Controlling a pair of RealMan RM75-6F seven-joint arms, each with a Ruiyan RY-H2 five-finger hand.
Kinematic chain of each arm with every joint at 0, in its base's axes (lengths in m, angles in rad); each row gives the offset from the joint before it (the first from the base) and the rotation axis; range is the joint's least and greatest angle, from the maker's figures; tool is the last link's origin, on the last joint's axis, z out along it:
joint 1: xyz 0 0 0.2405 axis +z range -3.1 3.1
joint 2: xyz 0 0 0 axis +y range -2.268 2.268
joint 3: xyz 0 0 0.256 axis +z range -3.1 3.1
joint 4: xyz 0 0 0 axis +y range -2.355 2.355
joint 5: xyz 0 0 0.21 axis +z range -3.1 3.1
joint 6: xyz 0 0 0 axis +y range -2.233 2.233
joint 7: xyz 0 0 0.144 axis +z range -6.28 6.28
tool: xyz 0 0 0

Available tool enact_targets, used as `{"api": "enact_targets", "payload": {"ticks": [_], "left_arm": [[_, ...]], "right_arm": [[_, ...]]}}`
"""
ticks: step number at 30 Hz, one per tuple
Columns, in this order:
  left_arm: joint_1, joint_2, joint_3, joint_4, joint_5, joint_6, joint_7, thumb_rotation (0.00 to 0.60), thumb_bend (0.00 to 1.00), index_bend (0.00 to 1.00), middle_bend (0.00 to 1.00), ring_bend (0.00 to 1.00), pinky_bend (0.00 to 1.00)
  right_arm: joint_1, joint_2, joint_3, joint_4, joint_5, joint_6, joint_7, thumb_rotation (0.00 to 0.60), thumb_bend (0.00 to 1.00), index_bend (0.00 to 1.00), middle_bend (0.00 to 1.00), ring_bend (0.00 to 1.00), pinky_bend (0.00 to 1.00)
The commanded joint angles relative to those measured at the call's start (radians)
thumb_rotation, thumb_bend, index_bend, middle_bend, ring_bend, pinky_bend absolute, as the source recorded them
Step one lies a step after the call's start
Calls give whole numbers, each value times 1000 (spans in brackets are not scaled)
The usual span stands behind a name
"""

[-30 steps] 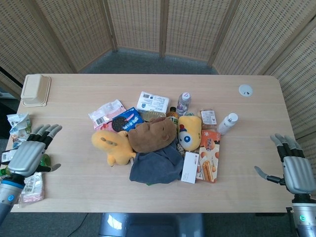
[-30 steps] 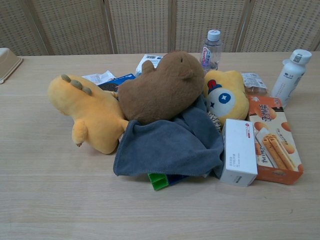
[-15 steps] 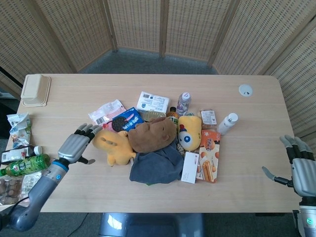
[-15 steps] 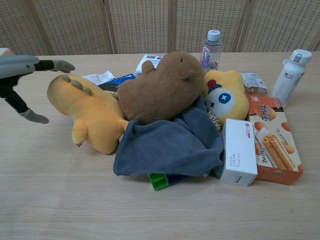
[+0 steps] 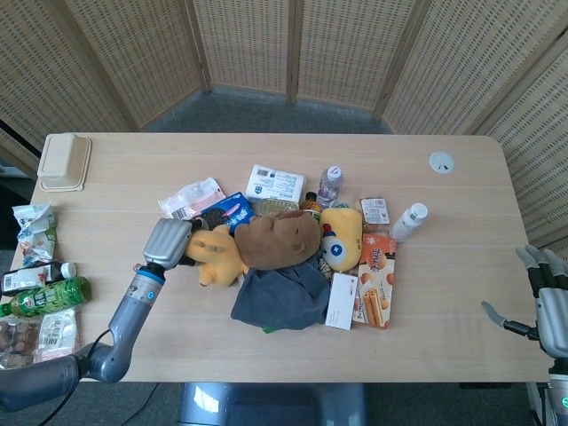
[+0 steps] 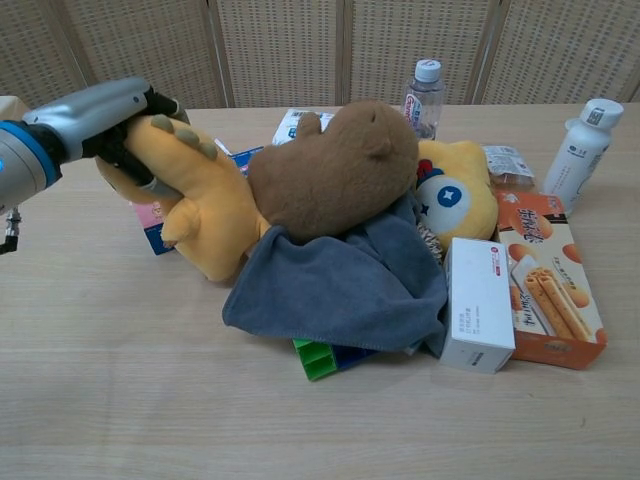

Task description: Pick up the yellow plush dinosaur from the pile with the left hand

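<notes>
The yellow plush dinosaur lies at the left of the pile, its body pressed against a brown plush. My left hand grips the dinosaur's head end from the left. In the chest view the left hand wraps over that end of the dinosaur, fingers on top and the thumb under it. The dinosaur's back spikes show just right of the hand. My right hand hovers at the table's right edge, fingers apart and holding nothing.
A grey cloth drapes below the brown plush. To the right lie a yellow star-eyed plush, a white box, an orange biscuit box and two bottles. Snack packs sit behind the dinosaur. A beige container stands far left.
My left hand swept right from the table's left edge and closed on the dinosaur's head. The dinosaur shifted right against the brown plush. My right hand drew back toward the right edge.
</notes>
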Motion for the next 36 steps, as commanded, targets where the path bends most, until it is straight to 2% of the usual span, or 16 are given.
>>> {"api": "enact_targets", "payload": {"ticks": [1,11,17,20,25,36], "left_arm": [[8,44,-57,-74,30,39,-133,600,329,876,853,991,941],[55,277,-244,-384,14,136,-323,600,315,840,834,966,937],[84,359,-355,-484,-15,221,-409,600,305,826,827,963,935],[93,378,-394,-503,-38,255,-434,600,300,824,824,962,933],[102,391,-417,-515,-44,300,-447,600,294,820,821,960,931],[97,386,-402,-494,-30,337,-461,600,288,819,820,960,930]], "right_arm": [[3,-3,0,0,-2,-4,0,339,225,0,0,0,0],[-10,-29,-7,35,-20,11,51,344,224,0,0,0,0],[-26,-39,-12,67,-26,26,91,343,224,0,0,0,0],[-32,-42,-13,79,-28,31,108,339,224,0,0,0,0],[-38,-42,-13,89,-31,36,126,344,224,0,0,0,0],[-28,-32,-1,71,-35,29,108,342,222,0,0,0,0]]}}
